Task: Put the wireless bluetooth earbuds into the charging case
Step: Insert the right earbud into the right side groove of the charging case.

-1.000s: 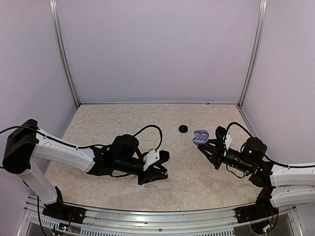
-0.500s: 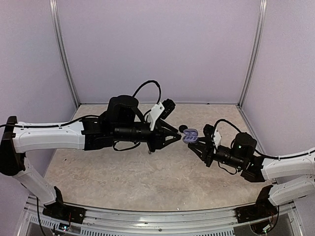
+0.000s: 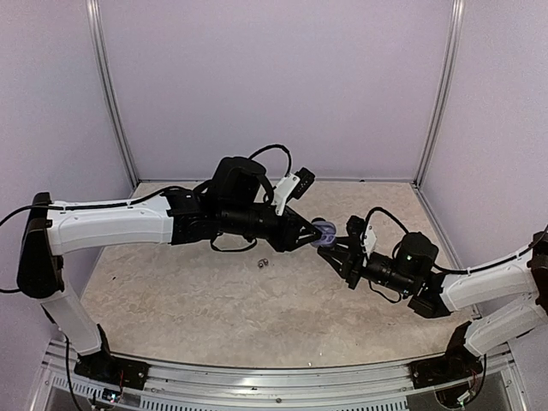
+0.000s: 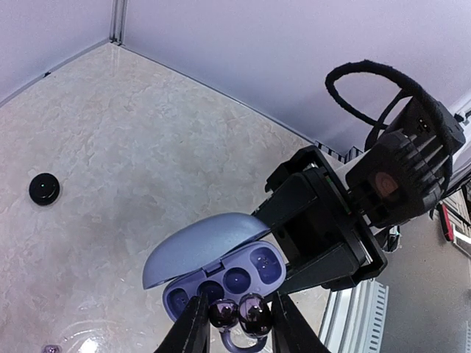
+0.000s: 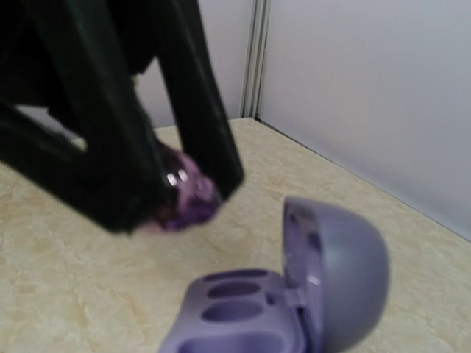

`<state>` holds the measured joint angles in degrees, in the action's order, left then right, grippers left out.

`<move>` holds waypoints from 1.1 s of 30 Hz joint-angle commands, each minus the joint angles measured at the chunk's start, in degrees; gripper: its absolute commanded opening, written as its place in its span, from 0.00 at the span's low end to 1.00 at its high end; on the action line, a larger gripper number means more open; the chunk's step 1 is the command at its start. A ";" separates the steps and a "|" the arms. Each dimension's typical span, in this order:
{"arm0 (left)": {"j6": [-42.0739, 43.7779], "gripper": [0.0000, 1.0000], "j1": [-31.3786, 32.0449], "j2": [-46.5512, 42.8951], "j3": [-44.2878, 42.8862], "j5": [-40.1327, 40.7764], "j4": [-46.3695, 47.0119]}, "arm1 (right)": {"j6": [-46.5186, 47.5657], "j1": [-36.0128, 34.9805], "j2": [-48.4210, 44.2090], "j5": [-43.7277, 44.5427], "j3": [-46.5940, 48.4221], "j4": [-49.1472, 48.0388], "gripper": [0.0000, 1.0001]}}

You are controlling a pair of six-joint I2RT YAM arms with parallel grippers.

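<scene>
Lavender walls (image 3: 274,86) closed round the mottled beige counter (image 3: 214,300). My left claw (image 4: 237,327) was nearly closed, pinching a glossy dark-purple earbud (image 4: 253,314) between its fingertips. It hung just above the charging case (image 4: 221,278), near the middle of the overhead view. The case stood open, its domed lid (image 4: 199,246) tipped back and its wells facing up. My right claw (image 3: 341,248) was clamped on the case from the right of that view, holding it clear of the counter. A silvery earbud (image 3: 263,263) lay on the counter below my left arm, and a black puck (image 4: 44,189) sat at the left of my left wrist view
</scene>
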<state>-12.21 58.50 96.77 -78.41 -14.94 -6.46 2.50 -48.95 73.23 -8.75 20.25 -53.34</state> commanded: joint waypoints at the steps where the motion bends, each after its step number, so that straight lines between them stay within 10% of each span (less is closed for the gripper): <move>1: -2.75 0.30 -0.32 1.74 -3.06 -0.67 -2.79 | -2.32 -1.00 2.72 0.19 2.35 -6.46 0.00; 33: -5.99 0.33 -0.06 5.25 -8.07 1.49 -8.06 | -6.18 -3.21 10.83 0.44 4.17 -15.31 0.00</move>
<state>-17.82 58.41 100.38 -83.96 -13.30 -13.87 -3.14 -50.85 83.26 -7.27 22.35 -64.60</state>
